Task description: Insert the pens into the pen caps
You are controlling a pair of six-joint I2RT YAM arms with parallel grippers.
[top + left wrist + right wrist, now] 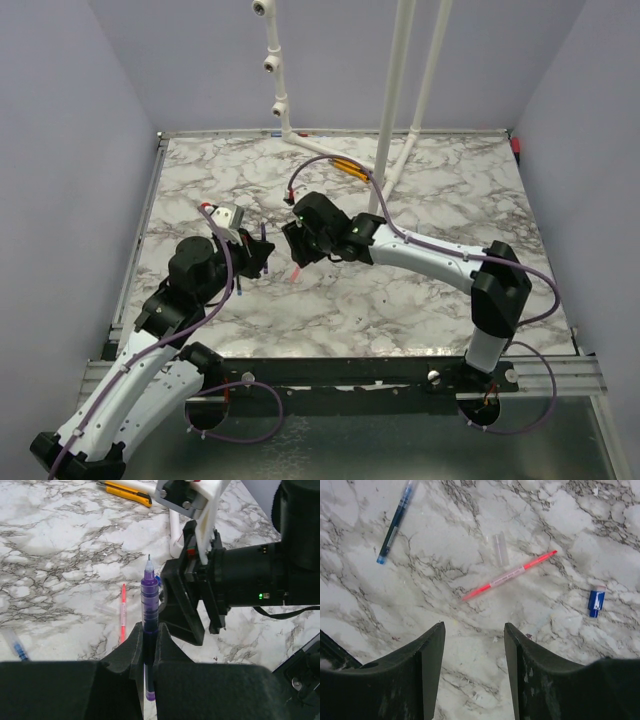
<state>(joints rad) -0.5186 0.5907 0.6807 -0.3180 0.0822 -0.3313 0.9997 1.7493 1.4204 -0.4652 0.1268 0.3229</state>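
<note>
Clamped in the left gripper [149, 645], a light, stiff purple pen [149, 605] is pointing up beside the gaping, empty right gripper [474, 645], best gripped mid-barrel.

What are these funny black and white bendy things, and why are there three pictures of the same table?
They are two robot arms bolted to a marble table. Each ends in a pinching tool with two fingers.

One picture comes from a camera high above, looking down on both arms. The other two come from little cameras on the arms' wrists, so you see each arm's own fingers at the bottom.

The left tool is shut on a purple pen, whose tip points up. The right tool is open and holds nothing.

On the table below it lie a pink-red pen, a blue pen, a clear cap and a small blue cap. Farther back is an orange-and-black stick.
</note>
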